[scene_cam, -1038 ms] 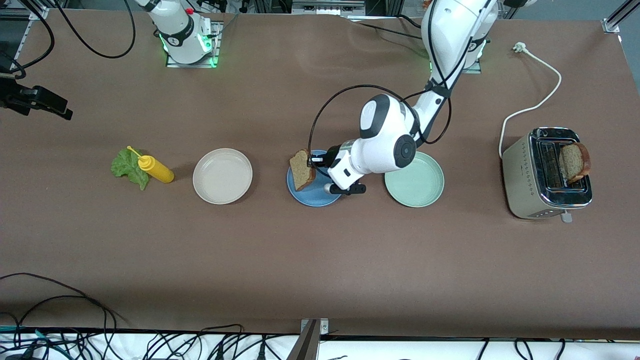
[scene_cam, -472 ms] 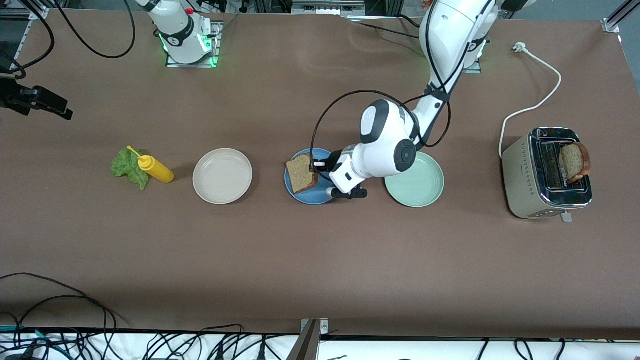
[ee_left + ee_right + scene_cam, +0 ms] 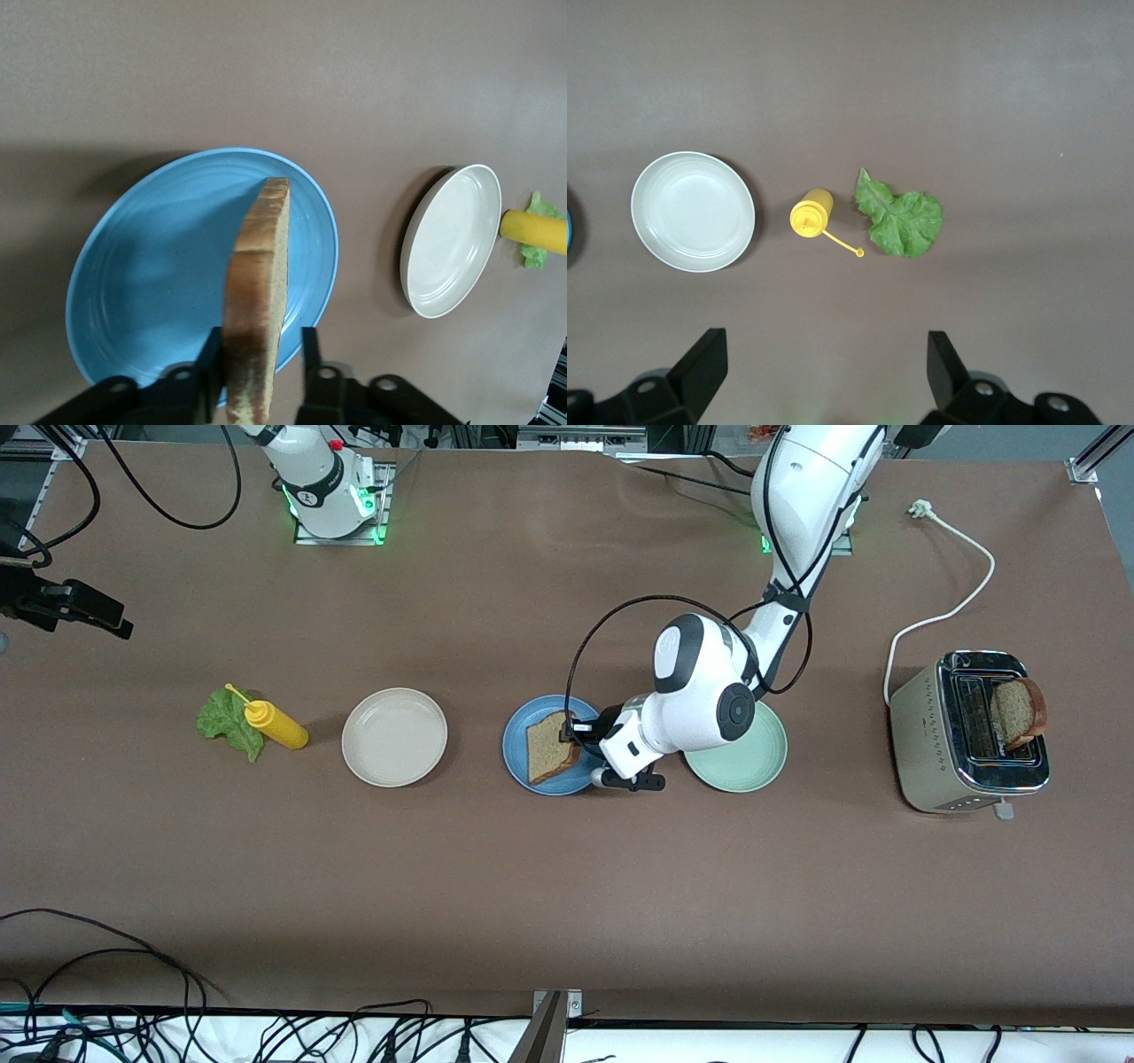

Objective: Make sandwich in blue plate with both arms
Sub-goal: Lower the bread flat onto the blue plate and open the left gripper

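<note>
A brown bread slice (image 3: 551,746) rests on the blue plate (image 3: 517,749), near the middle of the table. My left gripper (image 3: 572,735) is low over the plate's rim and open. In the left wrist view the bread slice (image 3: 259,266) shows edge-on between the fingers (image 3: 309,354); one touches it and the other stands apart. A second slice (image 3: 1017,710) sticks out of the toaster (image 3: 939,744). The lettuce leaf (image 3: 902,217) lies toward the right arm's end. My right gripper (image 3: 828,372) hangs open high over it, holding nothing.
A yellow squeeze bottle (image 3: 279,726) lies against the lettuce (image 3: 221,722). A beige plate (image 3: 394,737) sits between the bottle and the blue plate. A mint-green plate (image 3: 753,766) lies partly under the left arm. The toaster's white cord (image 3: 939,615) runs toward the arms' bases.
The left gripper has brought the slice down from a raised, tilted hold onto the blue plate and has opened its fingers. The right arm has not moved.
</note>
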Robot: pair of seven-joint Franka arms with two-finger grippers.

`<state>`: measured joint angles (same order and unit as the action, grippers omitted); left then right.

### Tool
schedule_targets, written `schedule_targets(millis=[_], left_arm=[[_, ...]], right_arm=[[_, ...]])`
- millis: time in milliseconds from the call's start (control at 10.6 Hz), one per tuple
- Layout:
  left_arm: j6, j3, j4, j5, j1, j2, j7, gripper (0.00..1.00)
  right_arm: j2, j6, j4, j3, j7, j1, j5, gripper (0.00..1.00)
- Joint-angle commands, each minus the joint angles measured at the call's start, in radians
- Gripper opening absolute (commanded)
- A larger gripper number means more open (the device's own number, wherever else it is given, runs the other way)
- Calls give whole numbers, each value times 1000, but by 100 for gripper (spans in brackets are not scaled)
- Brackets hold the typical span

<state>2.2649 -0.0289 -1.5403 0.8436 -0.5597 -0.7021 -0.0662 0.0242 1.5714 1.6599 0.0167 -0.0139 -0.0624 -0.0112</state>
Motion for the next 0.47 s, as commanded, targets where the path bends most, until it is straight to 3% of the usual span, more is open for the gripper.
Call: schedule_targets(millis=[0,94,377], left_arm=[[-1,4,19,17,7,-13,39,100],[-1,7,13,17,21,-11,37,100],[-47,113,-38,15,41,-8,36,100]], right_arm=[[-6,-16,-19,-4,-6,0,-1,100],[-6,-16,-19,-4,-6,0,-1,100],[-6,-16,-20,-4,-5,0,-1,100]])
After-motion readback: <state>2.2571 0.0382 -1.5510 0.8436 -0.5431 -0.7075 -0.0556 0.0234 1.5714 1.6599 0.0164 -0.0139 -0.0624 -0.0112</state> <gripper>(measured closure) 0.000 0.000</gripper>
